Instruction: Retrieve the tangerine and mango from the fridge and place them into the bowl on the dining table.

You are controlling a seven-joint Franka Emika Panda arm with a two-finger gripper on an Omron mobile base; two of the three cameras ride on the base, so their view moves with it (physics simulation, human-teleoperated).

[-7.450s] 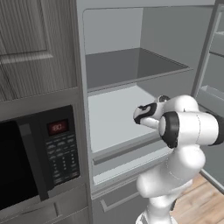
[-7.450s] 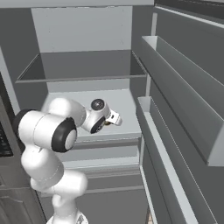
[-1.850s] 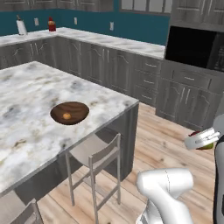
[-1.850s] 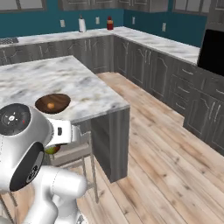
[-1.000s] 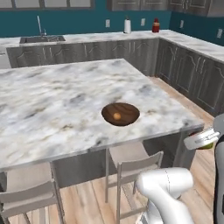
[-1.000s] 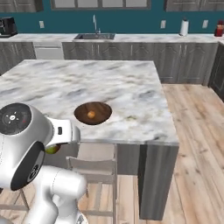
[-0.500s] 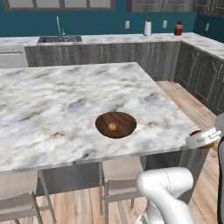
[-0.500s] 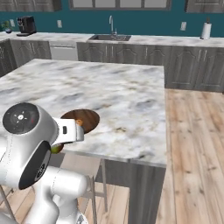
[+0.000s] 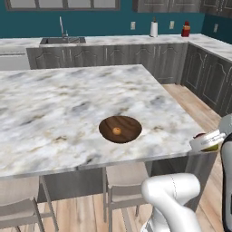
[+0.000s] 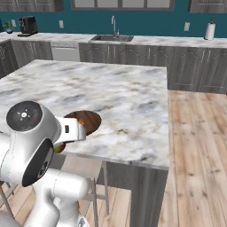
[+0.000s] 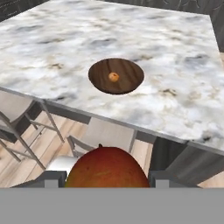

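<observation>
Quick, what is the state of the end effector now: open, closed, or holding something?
End effector: closed on the egg-shaped red and yellow-green mango, short of the marble dining table.

The arm holds low, fingers (image 11: pixel 52 179) clamped on the mango (image 11: pixel 108 168).

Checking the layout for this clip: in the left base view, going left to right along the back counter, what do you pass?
Sink faucet → paper towel roll → red container, all standing on the back counter against the teal wall.
</observation>
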